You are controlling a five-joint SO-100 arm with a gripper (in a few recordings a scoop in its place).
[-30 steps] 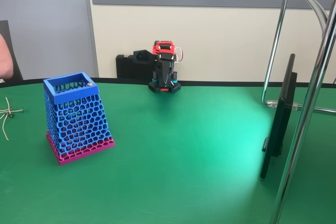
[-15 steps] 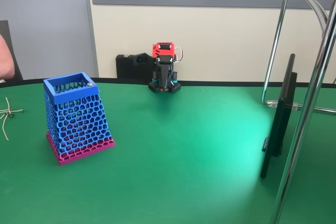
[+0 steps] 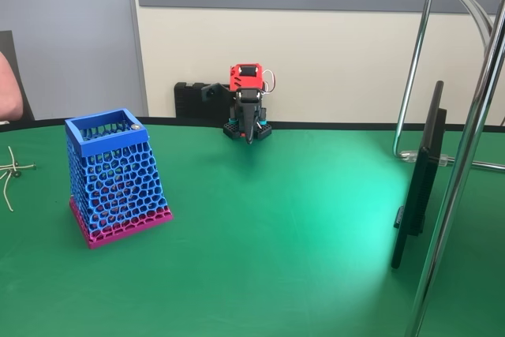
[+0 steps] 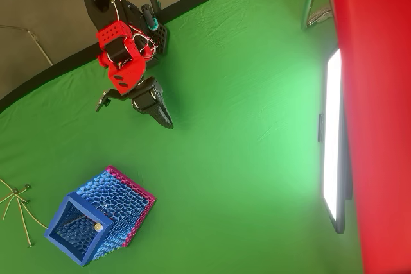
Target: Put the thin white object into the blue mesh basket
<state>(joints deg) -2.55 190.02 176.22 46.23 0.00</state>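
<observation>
Overhead view shows the green table [image 4: 244, 145] with a wide bare stretch between the gripper [image 4: 168, 123] at the far edge and the basket [image 4: 96, 222] near the left corner. To the right stand a dark flat panel [image 4: 334, 158] on edge and chrome tubes [image 3: 465, 163], which narrow the room on that side. Inside the basket, no thin white stick [image 4: 76, 221] shows across the opening, only a small round knob on the rim. The gripper hangs well apart from it, tip pointing down at the cloth, fingers drawn together to a point and holding nothing, as far as this angle shows. Pale crossed strips [image 4: 16, 200] lie left of the basket.
</observation>
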